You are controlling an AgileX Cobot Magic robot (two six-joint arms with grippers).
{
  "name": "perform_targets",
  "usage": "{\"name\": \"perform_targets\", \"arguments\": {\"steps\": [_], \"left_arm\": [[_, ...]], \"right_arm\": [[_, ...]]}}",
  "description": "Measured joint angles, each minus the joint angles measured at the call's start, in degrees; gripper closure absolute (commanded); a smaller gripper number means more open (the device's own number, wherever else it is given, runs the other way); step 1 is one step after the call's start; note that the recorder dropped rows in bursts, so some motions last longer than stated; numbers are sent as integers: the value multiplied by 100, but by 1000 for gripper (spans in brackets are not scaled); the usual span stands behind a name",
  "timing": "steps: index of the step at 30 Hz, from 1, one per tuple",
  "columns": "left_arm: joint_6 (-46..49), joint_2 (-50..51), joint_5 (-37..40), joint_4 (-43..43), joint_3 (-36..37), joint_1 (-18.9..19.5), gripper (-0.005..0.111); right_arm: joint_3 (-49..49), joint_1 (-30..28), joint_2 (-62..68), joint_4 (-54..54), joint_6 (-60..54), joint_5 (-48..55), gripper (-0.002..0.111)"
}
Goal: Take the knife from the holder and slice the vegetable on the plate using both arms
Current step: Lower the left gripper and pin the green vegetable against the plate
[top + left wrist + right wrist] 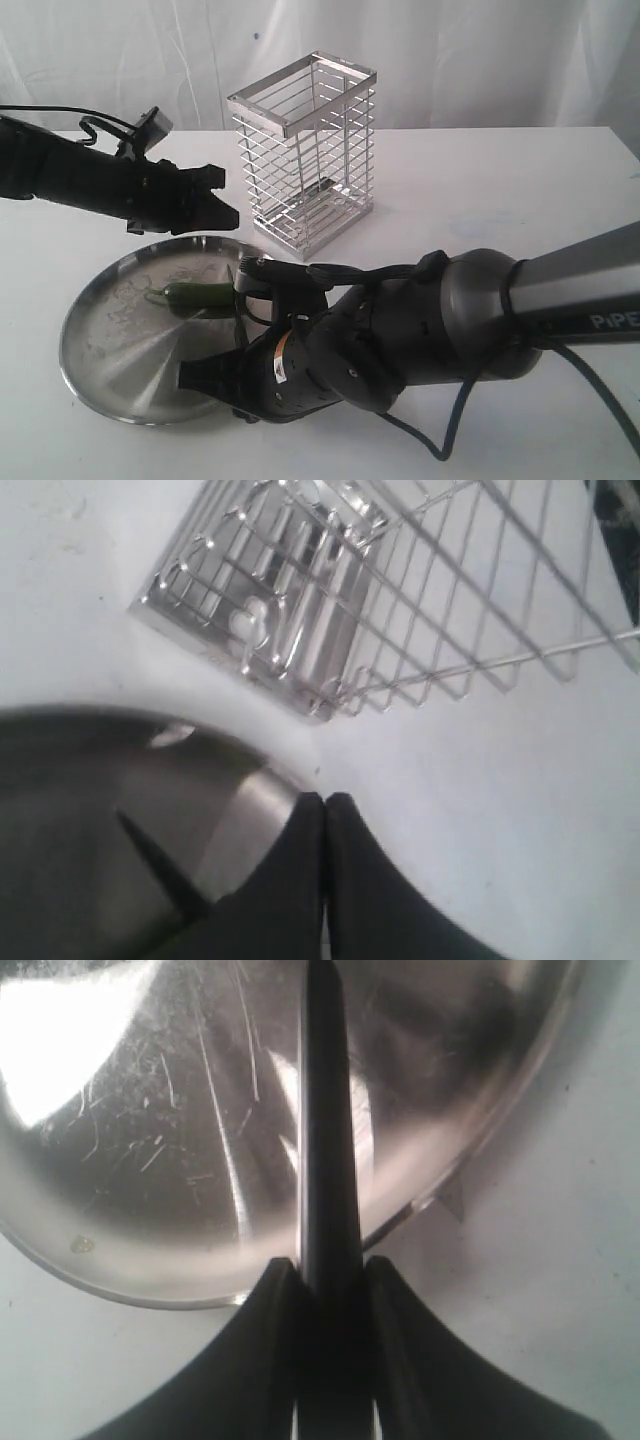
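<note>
The dark green vegetable (pixel 192 295) lies on the far part of the steel plate (pixel 110 350). My right gripper (pixel 325 1265) is shut on the black knife (pixel 322 1110), and the blade reaches out over the plate (pixel 130 1160). In the exterior view the right gripper (pixel 195 378) sits low at the plate's near right rim; the knife is hard to make out there. My left gripper (pixel 228 200) hangs shut and empty above the plate's far rim, between the vegetable and the wire holder (pixel 305 150). The left wrist view shows its shut fingertips (pixel 300 825) over the plate rim (pixel 250 800), with the holder (pixel 350 600) beyond.
The wire holder stands upright behind the plate and looks empty. The bulky right arm (pixel 450 320) crosses the front right of the white table (pixel 500 190). A white curtain hangs behind.
</note>
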Motion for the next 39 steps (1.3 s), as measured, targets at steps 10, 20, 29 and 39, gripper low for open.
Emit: {"name": "perform_targets", "arguments": {"steps": [10, 20, 29, 39], "left_arm": [[-775, 631, -107, 1112, 32, 22, 107], [-883, 468, 382, 1482, -438, 25, 107], [-1853, -131, 866, 3123, -620, 25, 107], [-1983, -134, 771, 3335, -41, 25, 105]], "right_arm": [[0, 0, 0, 0, 0, 47, 108], [-25, 0, -13, 0, -12, 213, 108], [-205, 0, -226, 0, -12, 915, 108], [-227, 0, -226, -22, -35, 1062, 108]]}}
